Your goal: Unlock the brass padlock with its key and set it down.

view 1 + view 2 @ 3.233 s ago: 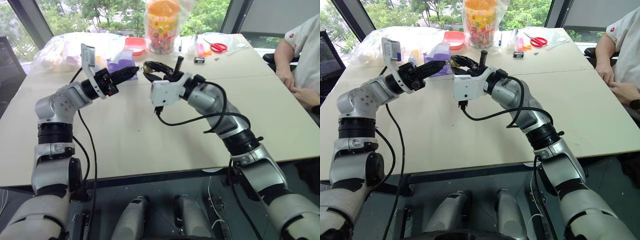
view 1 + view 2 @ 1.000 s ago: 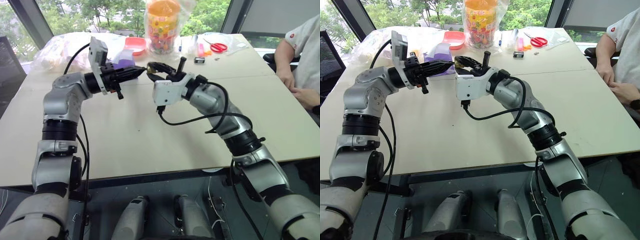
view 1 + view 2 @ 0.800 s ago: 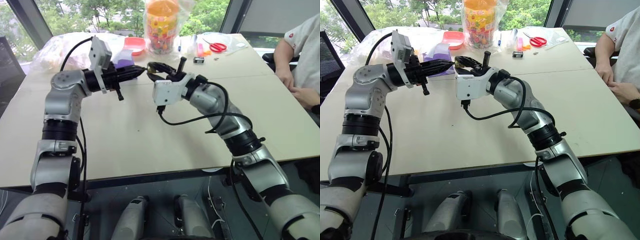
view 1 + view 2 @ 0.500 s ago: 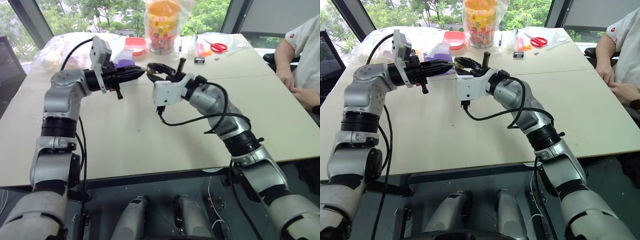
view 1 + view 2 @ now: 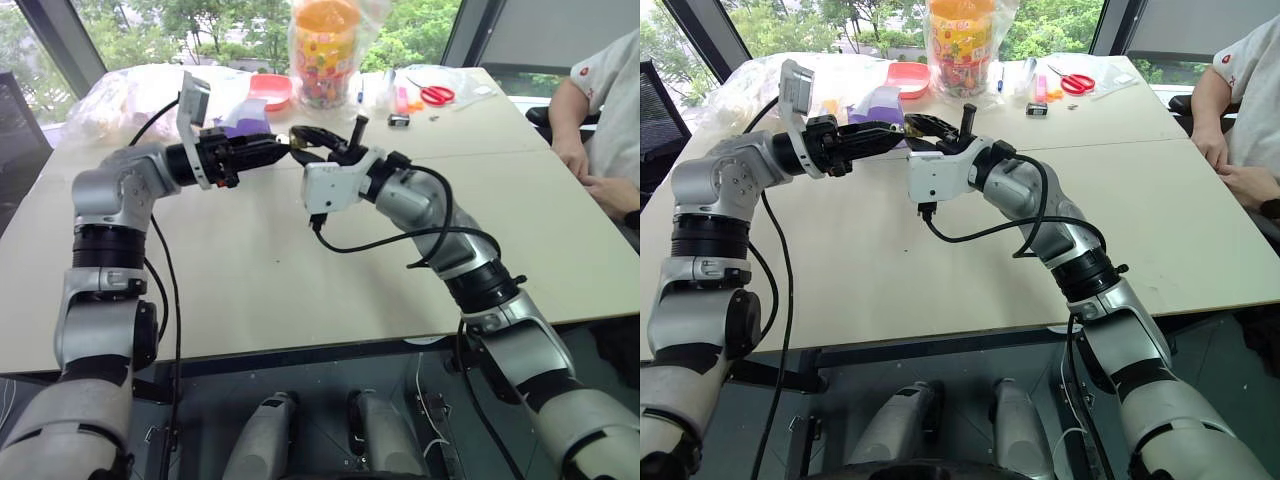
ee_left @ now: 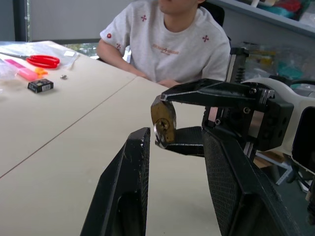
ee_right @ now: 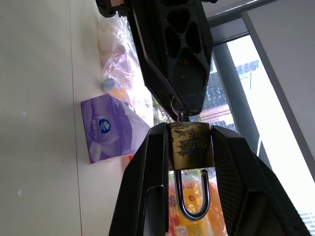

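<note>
brass padlock (image 7: 190, 146): held in the air above the table (image 5: 280, 270) | right gripper (image 7: 189, 147): pinching its body | left gripper (image 6: 172, 147): spread around key ring (image 6: 160, 132) | handling: probably small, stiff, smooth metal, slippery; hold the flat body sides.

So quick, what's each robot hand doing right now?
Left tool: open, its fingers either side of the key ring at the brass padlock, not gripping.
Right tool: closed, holding the brass padlock.

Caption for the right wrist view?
Right gripper clamps the small brass padlock, silvery shackle visibly popped open.
</note>
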Action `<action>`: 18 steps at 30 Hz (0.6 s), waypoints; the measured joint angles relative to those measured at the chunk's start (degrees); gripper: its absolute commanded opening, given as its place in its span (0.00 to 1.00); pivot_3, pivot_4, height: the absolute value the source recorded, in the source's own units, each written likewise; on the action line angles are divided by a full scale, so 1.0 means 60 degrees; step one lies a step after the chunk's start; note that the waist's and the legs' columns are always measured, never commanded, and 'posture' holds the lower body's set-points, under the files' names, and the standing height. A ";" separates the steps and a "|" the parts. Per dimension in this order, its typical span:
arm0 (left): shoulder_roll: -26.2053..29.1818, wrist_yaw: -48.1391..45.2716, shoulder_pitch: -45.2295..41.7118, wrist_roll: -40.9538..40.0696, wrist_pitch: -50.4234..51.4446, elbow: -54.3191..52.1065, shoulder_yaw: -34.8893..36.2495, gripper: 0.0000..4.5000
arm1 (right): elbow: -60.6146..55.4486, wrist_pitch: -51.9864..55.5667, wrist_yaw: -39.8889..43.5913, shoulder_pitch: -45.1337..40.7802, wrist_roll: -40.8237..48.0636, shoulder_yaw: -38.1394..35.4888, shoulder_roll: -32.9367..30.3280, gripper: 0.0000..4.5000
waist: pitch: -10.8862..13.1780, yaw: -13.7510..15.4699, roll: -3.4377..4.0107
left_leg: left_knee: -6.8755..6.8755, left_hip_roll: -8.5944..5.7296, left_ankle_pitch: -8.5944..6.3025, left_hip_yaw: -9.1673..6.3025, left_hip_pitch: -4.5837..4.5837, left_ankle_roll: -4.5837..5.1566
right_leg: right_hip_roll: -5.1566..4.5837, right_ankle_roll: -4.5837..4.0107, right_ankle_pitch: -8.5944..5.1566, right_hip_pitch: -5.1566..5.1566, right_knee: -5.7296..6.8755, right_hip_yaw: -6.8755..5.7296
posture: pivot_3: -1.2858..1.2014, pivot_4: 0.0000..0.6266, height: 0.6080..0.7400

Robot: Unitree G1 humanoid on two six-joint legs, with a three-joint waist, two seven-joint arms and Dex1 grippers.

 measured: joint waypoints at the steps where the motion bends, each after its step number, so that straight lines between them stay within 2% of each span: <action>1: -0.0011 0.0002 -0.0026 -0.0005 -0.0005 0.0091 0.0009 0.37 | -0.0004 0.0000 -0.0001 0.0000 -0.0002 0.0000 -0.0001 0.15 | 0.0000 0.0000 0.0000 | 0.0000 0.0000 0.0000 0.0000 0.0000 0.0000 | 0.0000 0.0000 0.0000 0.0000 0.0000 0.0000 | 0.52 0.24 1.00; 16: -0.0394 0.0016 -0.0258 0.0051 -0.0390 0.0768 0.0008 0.37 | -0.0217 0.0026 -0.0001 0.0000 -0.0036 0.0003 0.0050 0.15 | 0.0000 0.0003 0.0000 | 0.0000 0.0000 0.0000 0.0001 0.0000 0.0000 | 0.0000 0.0001 0.0001 -0.0001 0.0000 0.0001 | 0.52 0.24 1.00; 18: -0.0401 0.0012 -0.0260 0.0050 -0.0395 0.0769 0.0008 0.25 | -0.0217 0.0037 0.0000 0.0001 -0.0038 0.0003 0.0049 0.15 | 0.0000 0.0002 0.0000 | 0.0000 0.0000 0.0000 0.0001 0.0000 0.0000 | 0.0000 0.0000 0.0000 -0.0001 0.0000 0.0001 | 0.52 0.24 1.00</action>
